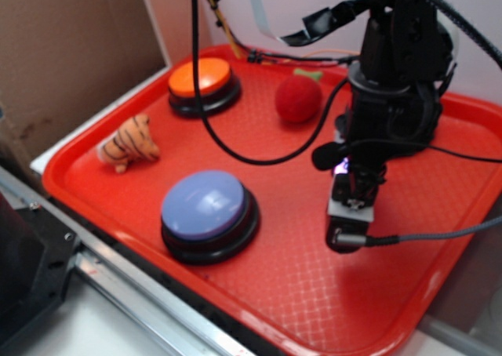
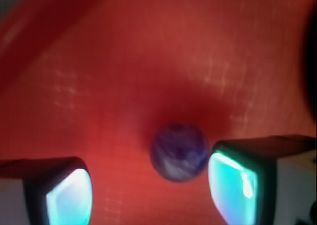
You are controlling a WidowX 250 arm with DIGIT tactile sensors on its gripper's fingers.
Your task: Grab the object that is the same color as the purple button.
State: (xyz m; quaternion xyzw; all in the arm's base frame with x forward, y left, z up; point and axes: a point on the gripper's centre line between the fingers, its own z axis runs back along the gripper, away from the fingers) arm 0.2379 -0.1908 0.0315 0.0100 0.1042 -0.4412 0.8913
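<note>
Purple marbled glass-like ball (image 2: 179, 152), small and glossy, lying on the textured floor of the red plastic tray (image 1: 259, 293); in the wrist view it sits between the two fingers of the black robot gripper (image 2: 151, 193), nearer the right-hand finger (image 2: 240, 185) than the left-hand one (image 2: 62, 193), apparently just short of touching it. Jaws spread wide, with tray floor visible on either side of the ball; nothing is gripped. In the exterior view the gripper (image 1: 351, 229) points down at the tray's right half, and the ball itself cannot be made out there. Large lavender-blue dome button on a black base (image 1: 207, 213) stands to the left of the gripper, well apart. Orange-topped button (image 1: 201, 84), fuzzy red ball with green stem (image 1: 298, 97) and small striped toy tiger (image 1: 128, 142) occupy the tray's far and left parts.
</note>
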